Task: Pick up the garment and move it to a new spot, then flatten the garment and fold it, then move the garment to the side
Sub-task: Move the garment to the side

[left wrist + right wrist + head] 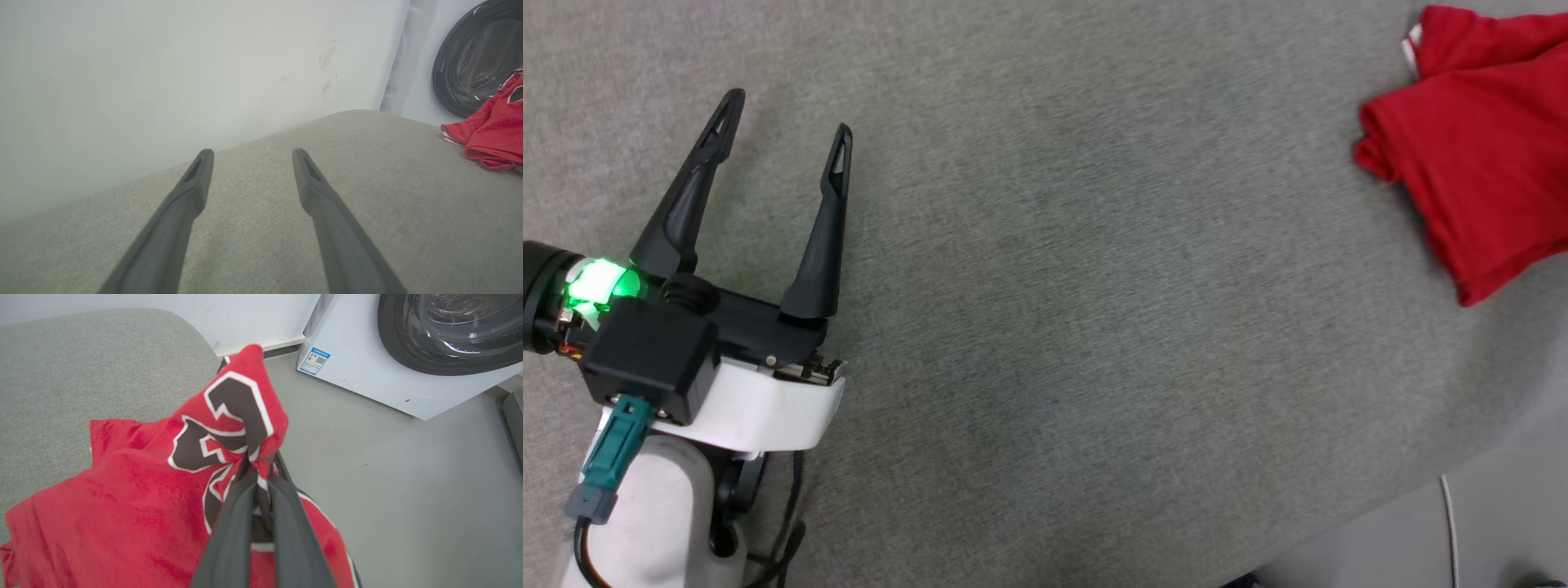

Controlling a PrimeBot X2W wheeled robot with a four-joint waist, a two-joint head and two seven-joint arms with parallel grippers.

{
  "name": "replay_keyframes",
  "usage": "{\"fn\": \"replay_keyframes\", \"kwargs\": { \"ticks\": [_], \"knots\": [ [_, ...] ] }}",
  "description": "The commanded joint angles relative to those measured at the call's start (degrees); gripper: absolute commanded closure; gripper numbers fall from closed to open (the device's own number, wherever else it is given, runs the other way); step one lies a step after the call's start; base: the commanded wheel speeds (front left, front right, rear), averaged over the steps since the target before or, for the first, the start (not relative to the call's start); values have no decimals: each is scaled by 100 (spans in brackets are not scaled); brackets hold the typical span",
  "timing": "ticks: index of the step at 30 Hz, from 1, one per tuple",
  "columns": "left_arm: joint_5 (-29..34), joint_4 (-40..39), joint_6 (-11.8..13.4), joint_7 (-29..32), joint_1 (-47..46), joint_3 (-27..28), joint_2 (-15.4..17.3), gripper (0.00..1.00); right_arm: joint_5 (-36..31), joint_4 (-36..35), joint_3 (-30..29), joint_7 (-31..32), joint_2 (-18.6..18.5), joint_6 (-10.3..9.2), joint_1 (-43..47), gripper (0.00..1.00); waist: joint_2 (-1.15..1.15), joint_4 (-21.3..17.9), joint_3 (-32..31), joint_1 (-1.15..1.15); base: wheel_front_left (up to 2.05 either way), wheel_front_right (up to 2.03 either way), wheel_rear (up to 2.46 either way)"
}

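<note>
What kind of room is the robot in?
Probably a laundry room: a white front-loading washing machine with a dark round door stands near a grey fabric-covered surface with a red jersey T-shirt on it.

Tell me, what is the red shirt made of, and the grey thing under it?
The red shirt looks like soft, matte knit cloth: it bunches and droops in loose folds. The grey surface looks like woven upholstery fabric, matte, with a fine speckled weave; what lies beneath cannot be told.
</note>
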Motion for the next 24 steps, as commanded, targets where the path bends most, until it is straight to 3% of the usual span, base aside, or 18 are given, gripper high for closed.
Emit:
{"fn": "replay_keyframes", "kwargs": {
  "ticks": [1, 5, 6, 7, 8, 16, 24],
  "knots": [
    [6, -29, 12, 3, -48, 17, 26, 0, 10, 85, -5, -67, 42, -8, -115, 100, 0, 112, 159, -1, 0, 0, 0],
    [-33, -80, 54, 11, 22, 46, 42, 0, -165, 563, 22, -348, 152, -8, -238, 100, 0, 165, 227, -1, 0, 0, 0],
    [-43, -67, 50, -3, 23, 38, 38, 0, -230, 698, 1, -412, 154, -8, -255, 73, 0, 185, 225, -1, 0, 0, 0],
    [-53, -49, 58, -18, 21, 32, 29, 0, -277, 818, -43, -491, 164, -8, -282, 4, 0, 205, 217, -1, 0, 0, 0],
    [-57, -31, 66, -39, 16, 20, 14, 0, -320, 941, -81, -559, 176, -8, -309, 0, 0, 232, 198, -1, 0, 0, 0],
    [-192, 374, 151, -321, 162, -58, -163, 0, -795, 1422, -360, -1489, -29, -8, -359, 0, 0, 486, -386, -1, 0, 0, 0],
    [-384, 1106, 406, -685, 695, -114, -511, 0, -987, 1274, -250, -2165, -18, -8, 175, 0, 0, 865, -1382, -1, 0, 0, 0]
  ]
}}
